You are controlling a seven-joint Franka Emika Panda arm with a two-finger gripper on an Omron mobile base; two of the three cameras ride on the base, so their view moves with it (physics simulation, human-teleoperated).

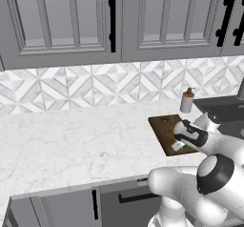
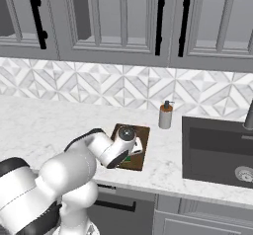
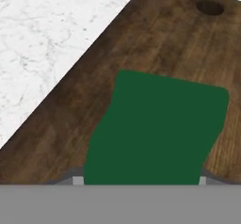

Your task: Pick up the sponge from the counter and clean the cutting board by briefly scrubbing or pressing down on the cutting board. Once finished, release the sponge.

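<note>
The dark brown cutting board [image 1: 163, 125] [image 2: 142, 131] lies on the white marble counter [image 1: 71, 140] [image 2: 44, 123], next to the sink. My gripper [image 1: 180, 145] [image 2: 132, 154] [image 3: 141, 180] points down over the board's near half, shut on the sponge [image 1: 178, 146] [image 2: 129, 156]. In the hand view the sponge's dark green top [image 3: 157, 129] spreads between the fingers, with the board [image 3: 155, 35] and its small hole [image 3: 210, 7] behind it. The sponge's pale body is hidden in that view. Whether the sponge touches the wood I cannot tell.
A soap dispenser [image 1: 187, 100] [image 2: 165, 114] stands just behind the board by the tiled backsplash. The dark sink [image 2: 217, 150] [image 1: 228, 111] lies to the right. Grey wall cabinets hang above. Open counter stretches to the left of the board.
</note>
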